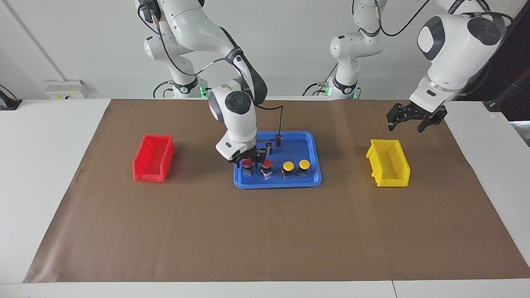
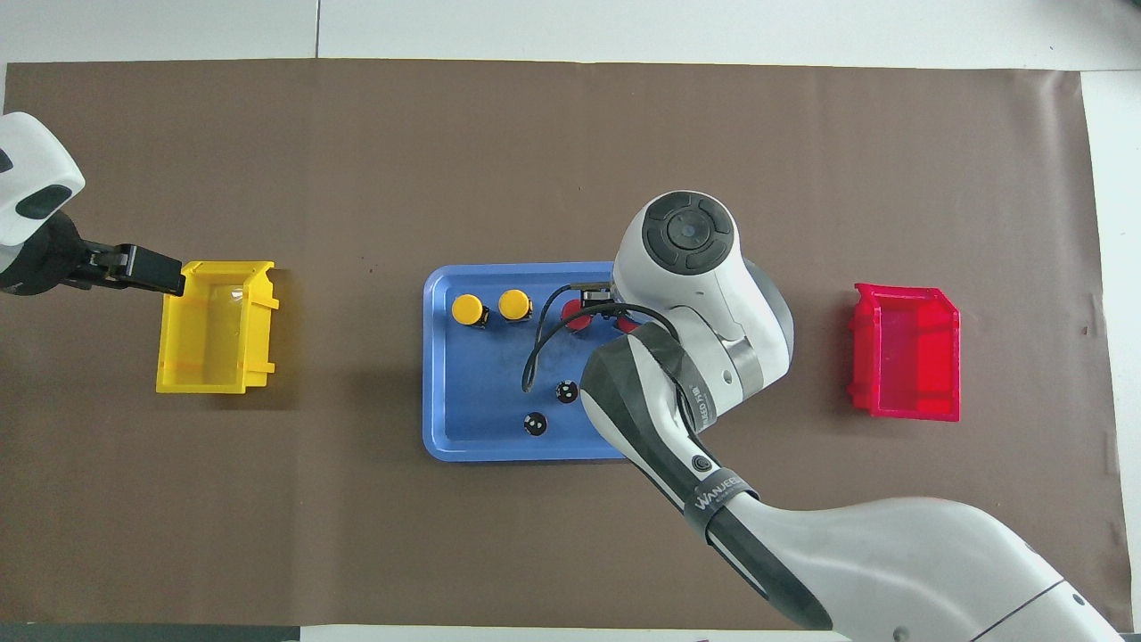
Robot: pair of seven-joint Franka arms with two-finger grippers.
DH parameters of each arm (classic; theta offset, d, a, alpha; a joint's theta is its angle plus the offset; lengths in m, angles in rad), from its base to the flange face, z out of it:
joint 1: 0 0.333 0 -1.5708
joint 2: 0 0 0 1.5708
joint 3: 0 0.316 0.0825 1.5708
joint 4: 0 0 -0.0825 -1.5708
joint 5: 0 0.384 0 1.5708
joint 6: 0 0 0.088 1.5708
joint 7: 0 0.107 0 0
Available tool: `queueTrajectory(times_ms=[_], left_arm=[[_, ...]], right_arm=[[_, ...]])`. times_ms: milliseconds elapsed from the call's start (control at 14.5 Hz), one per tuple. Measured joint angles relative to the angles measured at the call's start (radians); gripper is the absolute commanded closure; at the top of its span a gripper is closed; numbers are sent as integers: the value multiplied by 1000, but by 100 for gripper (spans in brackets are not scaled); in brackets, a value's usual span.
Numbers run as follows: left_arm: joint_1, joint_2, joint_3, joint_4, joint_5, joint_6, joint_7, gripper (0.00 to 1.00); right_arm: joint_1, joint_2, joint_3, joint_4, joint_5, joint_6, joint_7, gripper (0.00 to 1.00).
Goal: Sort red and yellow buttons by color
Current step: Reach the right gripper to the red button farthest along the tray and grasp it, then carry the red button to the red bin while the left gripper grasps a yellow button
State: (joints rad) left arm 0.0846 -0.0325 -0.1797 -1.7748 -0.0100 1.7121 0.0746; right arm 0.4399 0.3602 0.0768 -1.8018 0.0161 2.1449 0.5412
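Four buttons stand in a row in the blue tray (image 1: 277,183), along its edge farther from the robots. The two red buttons (image 1: 247,166) (image 1: 266,167) are toward the right arm's end, and the two yellow buttons (image 1: 288,167) (image 1: 304,165) are toward the left arm's end. My right gripper (image 1: 248,159) is low over the end red button, open, with a finger on each side of its cap. In the overhead view the right arm hides this gripper and most of the red buttons (image 2: 575,314). My left gripper (image 1: 408,124) is open and empty, up in the air over the yellow bin's edge.
A red bin (image 1: 153,159) sits toward the right arm's end and a yellow bin (image 1: 389,163) toward the left arm's end, both on the brown mat. Two small dark cylinders (image 1: 279,140) (image 1: 269,148) stand in the tray nearer the robots than the buttons.
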Motion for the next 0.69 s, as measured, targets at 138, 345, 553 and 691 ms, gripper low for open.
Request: queueTrajectory(times_ms=[138, 345, 553, 691], left_arm=[[0, 0, 0, 0, 0, 0, 0, 0], [0, 0, 0, 0, 0, 1, 0, 0], [-4, 0, -5, -1, 0, 1, -4, 0], [-52, -3, -13, -1, -2, 1, -83, 1]], right_arm=[[0, -1, 0, -2, 0, 0, 0, 53], [0, -1, 0, -3, 0, 0, 0, 74], [-2, -3, -1, -2, 1, -1, 0, 81], [-19, -16, -6, 15, 1, -26, -1, 81]])
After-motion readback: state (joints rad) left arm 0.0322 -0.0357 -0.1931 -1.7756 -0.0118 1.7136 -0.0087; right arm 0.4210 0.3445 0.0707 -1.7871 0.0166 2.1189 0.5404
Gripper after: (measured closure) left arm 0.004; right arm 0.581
